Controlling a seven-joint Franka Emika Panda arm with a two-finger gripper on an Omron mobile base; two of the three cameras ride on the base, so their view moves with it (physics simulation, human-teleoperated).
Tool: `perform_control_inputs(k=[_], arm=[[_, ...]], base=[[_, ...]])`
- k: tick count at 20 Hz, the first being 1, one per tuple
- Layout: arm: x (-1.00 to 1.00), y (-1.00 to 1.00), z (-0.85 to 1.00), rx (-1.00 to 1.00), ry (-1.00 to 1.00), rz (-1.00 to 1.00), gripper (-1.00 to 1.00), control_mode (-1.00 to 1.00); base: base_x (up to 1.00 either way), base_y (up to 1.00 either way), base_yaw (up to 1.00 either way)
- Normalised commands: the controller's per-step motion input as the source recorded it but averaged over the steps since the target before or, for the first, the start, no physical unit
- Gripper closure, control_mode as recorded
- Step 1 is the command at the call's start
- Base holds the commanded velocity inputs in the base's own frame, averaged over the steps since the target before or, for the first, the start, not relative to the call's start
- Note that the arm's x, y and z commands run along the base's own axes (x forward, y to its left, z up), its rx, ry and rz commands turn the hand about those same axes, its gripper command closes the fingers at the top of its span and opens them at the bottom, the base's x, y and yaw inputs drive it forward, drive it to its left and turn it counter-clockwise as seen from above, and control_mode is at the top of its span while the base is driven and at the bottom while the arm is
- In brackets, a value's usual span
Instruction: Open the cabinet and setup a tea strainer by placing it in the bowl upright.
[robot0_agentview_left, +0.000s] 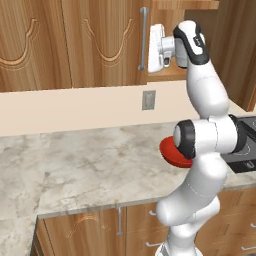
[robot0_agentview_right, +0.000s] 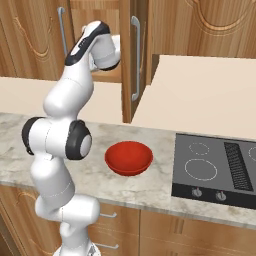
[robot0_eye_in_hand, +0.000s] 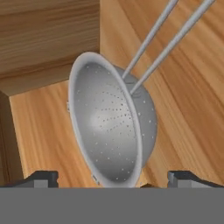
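Observation:
The cabinet (robot0_agentview_left: 100, 40) has its right door (robot0_agentview_right: 135, 55) swung open, and my arm reaches into the opening. Inside, a silver perforated tea strainer (robot0_eye_in_hand: 111, 131) lies tilted on its side on the wooden shelf, its two wire handles running up and to the right. My gripper (robot0_eye_in_hand: 114, 177) is open, with one dark fingertip on each side of the strainer's lower rim and no contact visible. The red bowl (robot0_agentview_right: 129, 157) sits empty on the marble counter below, partly hidden behind my arm in the left base view (robot0_agentview_left: 172, 152).
A black cooktop (robot0_agentview_right: 220, 167) lies on the counter right of the bowl. A wall outlet (robot0_agentview_left: 148, 100) is under the cabinet. The open door's edge with its long handle (robot0_agentview_right: 136, 57) stands close to my upper arm. Low cabinets with drawers (robot0_agentview_right: 165, 230) run below.

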Motion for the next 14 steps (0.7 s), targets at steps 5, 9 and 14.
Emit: perform_control_inputs(k=[5, 9, 14], arm=[[-0.07, 0.26, 0.0, 0.0, -0.03, 0.12, -1.0, -1.0], [-0.64, 0.0, 0.02, 0.08, -0.14, 0.13, -1.0, -1.0], [-0.9, 0.05, 0.25, 0.17, -0.16, 0.23, -1.0, -1.0]], base=[[0.0, 0.0, 0.0], [0.0, 0.0, 0.0], [0.0, 0.0, 0.0]])
